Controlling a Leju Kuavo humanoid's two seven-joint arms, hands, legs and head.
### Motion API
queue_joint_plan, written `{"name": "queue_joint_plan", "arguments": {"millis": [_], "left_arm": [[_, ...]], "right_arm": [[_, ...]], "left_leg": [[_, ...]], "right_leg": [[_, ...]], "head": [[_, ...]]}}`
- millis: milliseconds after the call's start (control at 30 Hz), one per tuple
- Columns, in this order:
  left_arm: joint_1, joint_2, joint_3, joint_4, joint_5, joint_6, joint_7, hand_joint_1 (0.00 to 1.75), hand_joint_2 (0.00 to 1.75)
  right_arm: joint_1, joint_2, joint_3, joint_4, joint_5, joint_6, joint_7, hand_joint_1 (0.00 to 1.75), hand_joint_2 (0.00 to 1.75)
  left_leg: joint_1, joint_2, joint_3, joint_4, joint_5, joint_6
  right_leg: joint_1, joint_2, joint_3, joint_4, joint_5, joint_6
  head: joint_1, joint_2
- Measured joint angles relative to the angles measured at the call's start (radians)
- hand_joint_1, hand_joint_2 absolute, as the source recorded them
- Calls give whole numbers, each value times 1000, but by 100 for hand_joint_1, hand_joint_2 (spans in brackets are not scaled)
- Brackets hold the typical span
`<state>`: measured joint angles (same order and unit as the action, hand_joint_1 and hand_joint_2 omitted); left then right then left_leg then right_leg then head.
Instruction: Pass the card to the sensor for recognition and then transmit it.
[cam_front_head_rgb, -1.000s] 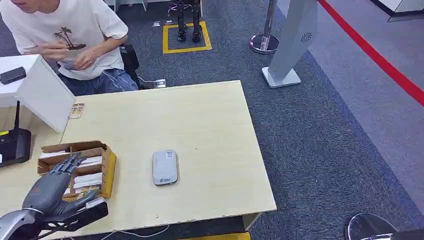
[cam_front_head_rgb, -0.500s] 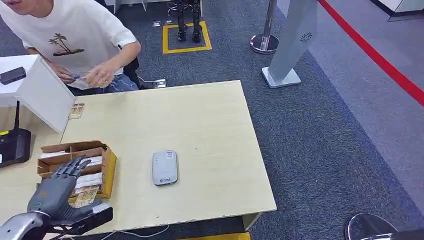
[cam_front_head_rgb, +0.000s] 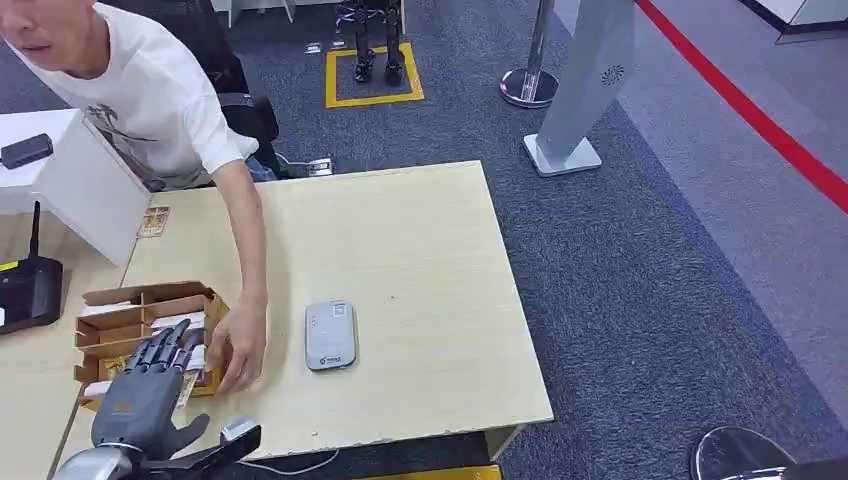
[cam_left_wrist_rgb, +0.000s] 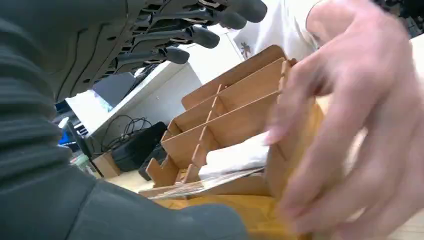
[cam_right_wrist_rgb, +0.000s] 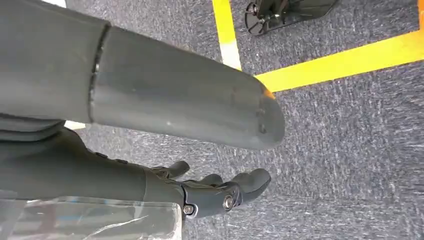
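While the person's hand (cam_front_head_rgb: 238, 345) has been brought down onto the card box (cam_front_head_rgb: 150, 335), the left hand (cam_front_head_rgb: 148, 395) is kept spread and empty above it; no card is grasped, cards remain boxed, sensor (cam_front_head_rgb: 330, 334) unused. Right hand (cam_right_wrist_rgb: 210, 192) hangs loosely open.

A pale wood table (cam_front_head_rgb: 420, 240) is sitting on dark blue-grey speckled carpet (cam_front_head_rgb: 640, 260). At nine o'clock a tan cardboard box (cam_front_head_rgb: 125, 310) is showing white cards (cam_front_head_rgb: 185, 322). A silver-grey sensor (cam_front_head_rgb: 330, 334) is lying at centre. A red stripe (cam_front_head_rgb: 760, 115) is running at two o'clock, a yellow square outline (cam_front_head_rgb: 372, 98) at twelve.
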<state>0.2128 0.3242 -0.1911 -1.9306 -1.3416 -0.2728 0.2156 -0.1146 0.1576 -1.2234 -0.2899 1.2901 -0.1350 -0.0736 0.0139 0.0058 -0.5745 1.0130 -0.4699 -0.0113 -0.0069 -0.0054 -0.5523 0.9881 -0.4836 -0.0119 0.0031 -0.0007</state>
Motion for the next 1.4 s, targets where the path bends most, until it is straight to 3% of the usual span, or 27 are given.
{"name": "queue_joint_plan", "arguments": {"millis": [200,667,1400], "left_arm": [[0,-39,-3,0,-11,0,-3,0,175],[-29,-82,-5,1,-40,-17,-45,0,175],[-71,-97,-5,16,-37,-22,-64,0,175]], "right_arm": [[0,3,0,-1,3,0,1,0,175],[0,4,0,-6,-2,0,9,0,175],[0,4,0,-6,-5,0,8,0,175]], "left_leg": [[0,0,0,0,0,0],[0,0,0,0,0,0],[0,0,0,0,0,0]], "right_leg": [[0,0,0,0,0,0],[0,0,0,0,0,0],[0,0,0,0,0,0]], "head": [[0,0],[0,0],[0,0]]}}
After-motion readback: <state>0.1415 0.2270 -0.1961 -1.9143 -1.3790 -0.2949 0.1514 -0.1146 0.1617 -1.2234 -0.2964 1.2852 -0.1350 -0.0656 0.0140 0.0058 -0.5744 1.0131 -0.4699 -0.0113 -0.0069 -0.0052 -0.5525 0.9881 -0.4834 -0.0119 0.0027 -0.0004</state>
